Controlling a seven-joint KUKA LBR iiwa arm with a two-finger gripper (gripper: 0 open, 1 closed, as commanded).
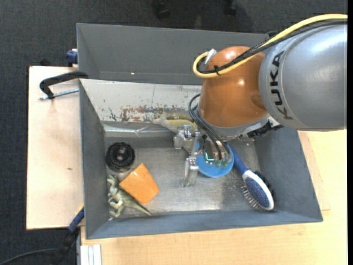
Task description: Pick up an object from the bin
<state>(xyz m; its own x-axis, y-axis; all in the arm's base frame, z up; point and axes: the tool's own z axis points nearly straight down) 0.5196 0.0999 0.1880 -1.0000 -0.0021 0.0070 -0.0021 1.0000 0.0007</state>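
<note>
The grey bin (165,195) has a black cap (119,155), an orange wedge (139,184) and a pale green toy (117,202) lying at its left, a blue disc (218,171) midway and a blue brush (258,192) to the right.

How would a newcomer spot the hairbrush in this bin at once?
Start at the grey metal bin and go to its lower right corner, right of the gripper. There lies a blue brush with an oval head of dark bristles, its handle pointing toward a round blue disc. Nothing else in the bin has bristles.
</note>
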